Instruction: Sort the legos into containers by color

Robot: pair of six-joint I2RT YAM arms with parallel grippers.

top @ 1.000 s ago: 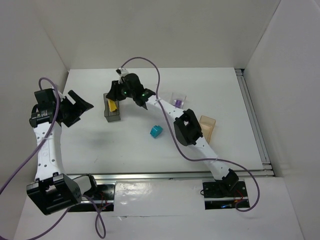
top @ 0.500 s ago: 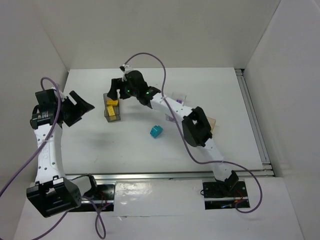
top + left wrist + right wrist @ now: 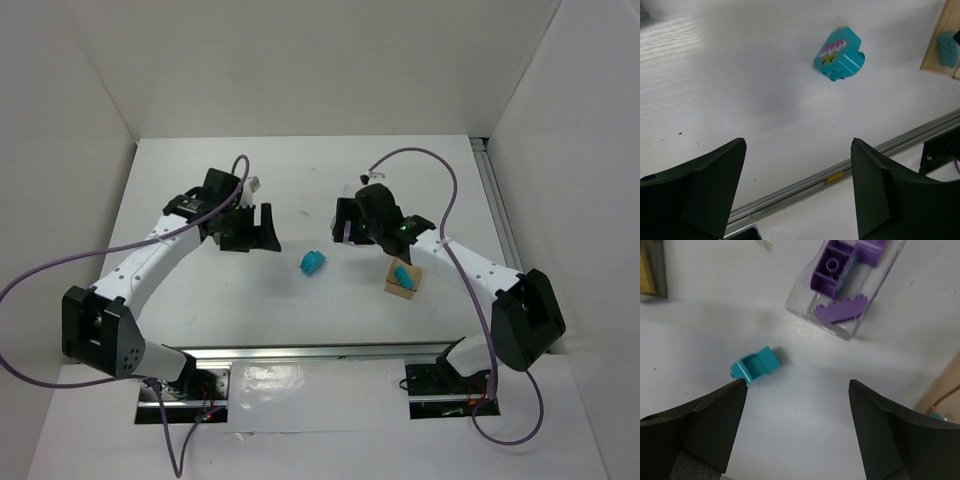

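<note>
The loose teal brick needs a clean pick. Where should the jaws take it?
Take the teal brick across its flat side walls, from straight above. It lies tipped over, studs pointing sideways, with open table around it, so the jaws should straddle it freely.

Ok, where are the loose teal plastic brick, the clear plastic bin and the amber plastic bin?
Loose teal plastic brick (image 3: 832, 50): left wrist view, its printed face.
Clear plastic bin (image 3: 801, 304): right wrist view, bare corner.
Amber plastic bin (image 3: 404, 291): top view, near wall.
</note>
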